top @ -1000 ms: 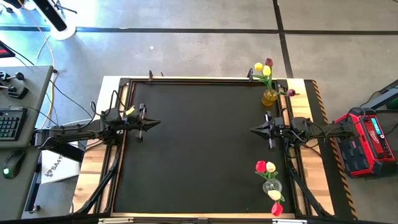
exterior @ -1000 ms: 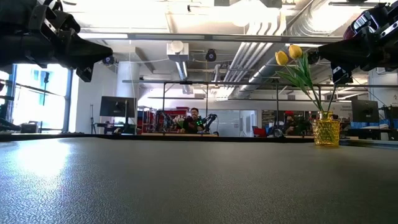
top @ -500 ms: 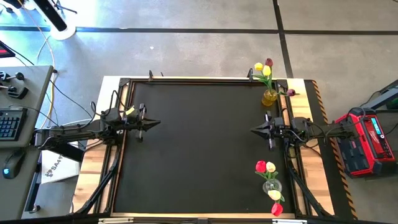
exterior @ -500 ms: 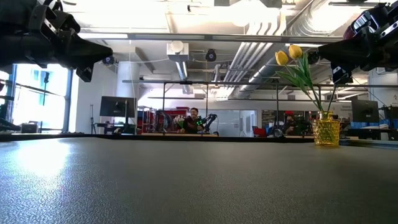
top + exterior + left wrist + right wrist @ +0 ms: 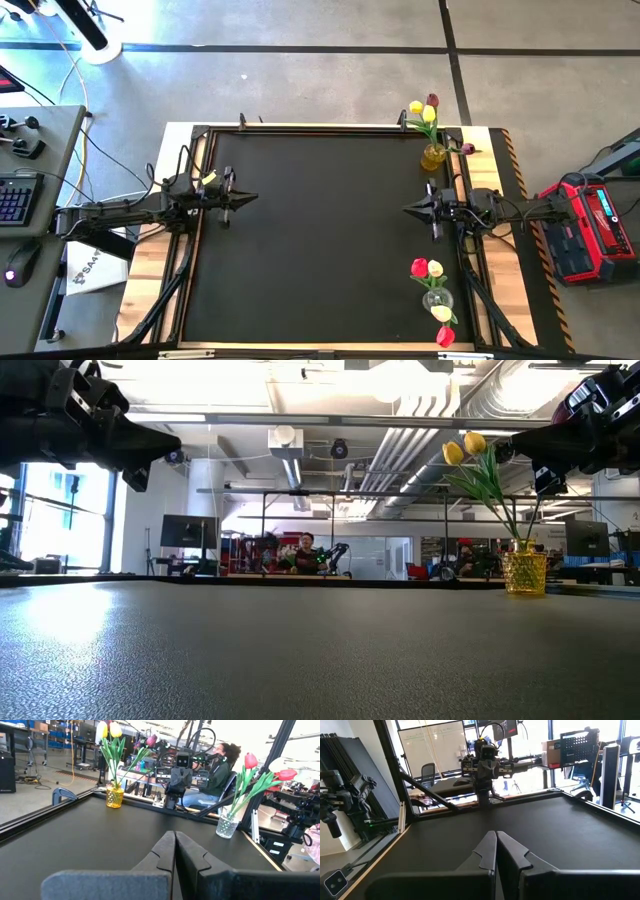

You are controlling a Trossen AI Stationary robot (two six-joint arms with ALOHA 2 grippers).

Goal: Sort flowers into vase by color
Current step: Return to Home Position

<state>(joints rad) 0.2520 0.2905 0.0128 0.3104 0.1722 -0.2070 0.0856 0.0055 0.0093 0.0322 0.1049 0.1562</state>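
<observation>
- At the far right corner of the table (image 5: 320,240), a yellow vase (image 5: 433,156) stands upright. It holds 2 yellow flowers (image 5: 429,114) and 2 dark maroon flowers (image 5: 432,100). 1 maroon head droops toward the right edge.
- Near the near right corner, just inside the right edge, a transparent vase (image 5: 436,298) stands upright. It holds 2 red flowers (image 5: 419,267) and 2 cream-white flowers (image 5: 435,268).
- Table surface: the high view shows no loose flower on the black mat. All 8 heads in view sit in 1 of the 2 vases.
- Left claw (image 5: 240,198): raised above the table at the middle of the left edge and pointing toward the centre. The left wrist view shows its 2 fingers pressed together, with nothing between them.
- Right claw (image 5: 410,209): raised above the table at the middle of the right edge, between the 2 vases, and pointing toward the centre. The right wrist view shows its 2 fingers pressed together, with nothing between them.
- Task status (judgement): sorting appears complete. Yellow and maroon are grouped in the yellow vase, and red and cream-white in the transparent vase.
- Remaining work (judgement): no flower handling is left. Both arms are drawn back over opposite edges in mirrored poses, consistent with a parked position, so at most a final settling of the arms remains.
</observation>
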